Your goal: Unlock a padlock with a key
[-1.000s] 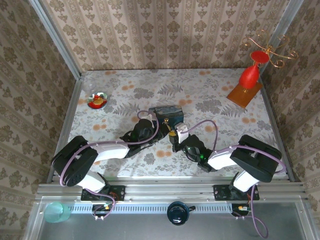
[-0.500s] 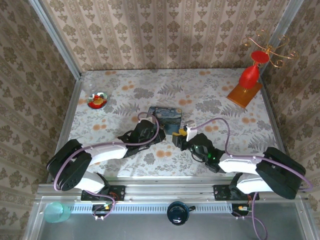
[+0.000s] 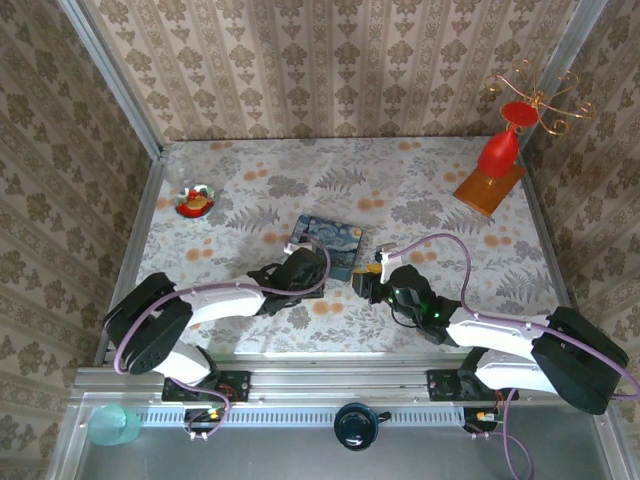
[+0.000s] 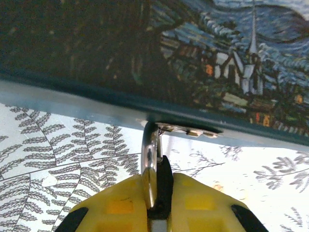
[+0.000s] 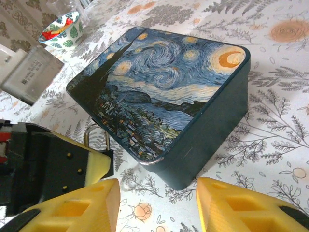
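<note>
I'm steadying the lock: left pincer [image 4: 159, 200] pinches the padlock [image 4: 150, 159] on the blue tin [image 5: 164, 92]; right pincer [image 5: 157, 203] is spread, empty. Next I need the key gripped and aimed at the keyhole.

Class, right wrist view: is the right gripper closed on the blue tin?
No: the right gripper stands open before the blue tin, yellow fingers wide apart.

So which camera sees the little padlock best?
The left wrist camera: the padlock is up close, its silvery shackle hooked on the blue tin, pinched in the left gripper. The right wrist camera catches just its shackle, small. In the top camera it is too small to tell.
</note>
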Controlling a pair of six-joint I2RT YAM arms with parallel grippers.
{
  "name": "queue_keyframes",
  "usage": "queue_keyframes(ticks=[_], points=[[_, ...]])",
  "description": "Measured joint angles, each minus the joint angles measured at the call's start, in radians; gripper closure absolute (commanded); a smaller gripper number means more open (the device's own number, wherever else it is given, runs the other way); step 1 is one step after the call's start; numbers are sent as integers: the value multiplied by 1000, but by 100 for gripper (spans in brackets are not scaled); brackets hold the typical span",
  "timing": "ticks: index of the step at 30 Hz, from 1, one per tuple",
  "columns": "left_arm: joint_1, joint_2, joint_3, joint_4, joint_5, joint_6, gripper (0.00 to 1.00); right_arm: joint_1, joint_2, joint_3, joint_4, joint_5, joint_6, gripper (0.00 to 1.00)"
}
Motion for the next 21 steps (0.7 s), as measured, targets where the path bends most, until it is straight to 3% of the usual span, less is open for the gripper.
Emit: queue_keyframes(ticks=[4, 7, 11, 15, 21], points=[[-5, 6, 0, -4, -11, 0, 83, 0, 0, 8, -9, -26, 27, 53], [-5, -1, 0, -6, -20, 9, 67, 0, 3, 18, -11, -54, 50, 53], [-1, -82, -4, -12, -32, 55, 52, 0, 33, 46, -10, -106, 95, 54], [30, -227, -36, 7, -26, 127, 43, 31, 69, 70, -6, -135, 135, 53], [154, -368, -62, 9, -4, 214, 34, 79, 113, 93, -3, -143, 191, 53]])
